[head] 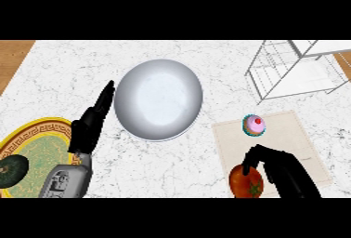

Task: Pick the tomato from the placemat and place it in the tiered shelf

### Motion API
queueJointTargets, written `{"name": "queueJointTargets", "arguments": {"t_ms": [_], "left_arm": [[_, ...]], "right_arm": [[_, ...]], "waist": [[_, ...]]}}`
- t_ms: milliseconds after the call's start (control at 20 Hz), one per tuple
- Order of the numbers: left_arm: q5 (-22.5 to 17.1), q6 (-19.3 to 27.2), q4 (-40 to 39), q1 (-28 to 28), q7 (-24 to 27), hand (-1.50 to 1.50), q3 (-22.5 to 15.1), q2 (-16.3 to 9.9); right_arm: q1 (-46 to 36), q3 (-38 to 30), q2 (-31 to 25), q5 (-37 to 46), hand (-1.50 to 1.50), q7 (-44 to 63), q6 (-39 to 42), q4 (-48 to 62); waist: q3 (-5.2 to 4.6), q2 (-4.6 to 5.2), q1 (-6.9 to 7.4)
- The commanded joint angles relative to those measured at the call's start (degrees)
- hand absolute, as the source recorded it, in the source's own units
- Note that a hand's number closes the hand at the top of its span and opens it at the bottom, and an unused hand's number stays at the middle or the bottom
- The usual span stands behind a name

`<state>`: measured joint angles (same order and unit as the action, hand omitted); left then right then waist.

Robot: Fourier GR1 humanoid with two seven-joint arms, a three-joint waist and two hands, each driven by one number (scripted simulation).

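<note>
A red tomato (245, 183) with a green stem lies at the near left corner of the beige placemat (288, 135). My right hand (284, 169) rests against its right side, fingers curled over its top. The white wire tiered shelf (296, 69) stands at the far right of the counter. At the left, my left hand (89, 123) stays open with fingers straight, pointing away from me beside the plate.
A large white plate (158, 99) sits mid-counter. A pink and teal cupcake (254, 125) stands on the placemat beyond the tomato. A yellow patterned plate (37, 146) with a dark green round object (12, 170) lies at the near left.
</note>
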<state>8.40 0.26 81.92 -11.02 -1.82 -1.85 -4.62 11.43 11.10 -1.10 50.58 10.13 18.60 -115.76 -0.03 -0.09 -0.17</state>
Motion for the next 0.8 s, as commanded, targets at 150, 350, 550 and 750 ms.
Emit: {"name": "queueJointTargets", "arguments": {"t_ms": [150, 350, 550, 750], "left_arm": [[-0.1, 0.1, 0.4, -0.2, 0.0, 0.0, 0.3, 0.2], [-0.5, -0.9, -1.6, -0.4, 1.4, 0.0, 0.5, 0.0], [-0.1, -0.1, 2.2, -0.7, -2.3, 0.0, -0.2, 0.5], [-0.2, -1.1, -0.3, 2.8, 2.7, 0.0, 0.1, 0.0]], "right_arm": [[-7.3, 1.3, 1.1, -8.6, 1.5, 16.7, -0.1, -15.5], [-12.1, 3.5, 1.1, -6.0, 1.5, 27.3, -1.2, -21.4], [-17.5, -3.2, -1.2, -4.7, 1.5, 31.6, 3.4, -26.9], [-27.1, -6.5, -1.8, -2.4, 1.5, 35.4, 1.2, -24.0]], "waist": [[-0.01, 0.05, 0.04], [-0.02, 0.08, 0.07], [-0.03, -0.15, -0.18], [-0.1, -0.08, 0.19]]}}
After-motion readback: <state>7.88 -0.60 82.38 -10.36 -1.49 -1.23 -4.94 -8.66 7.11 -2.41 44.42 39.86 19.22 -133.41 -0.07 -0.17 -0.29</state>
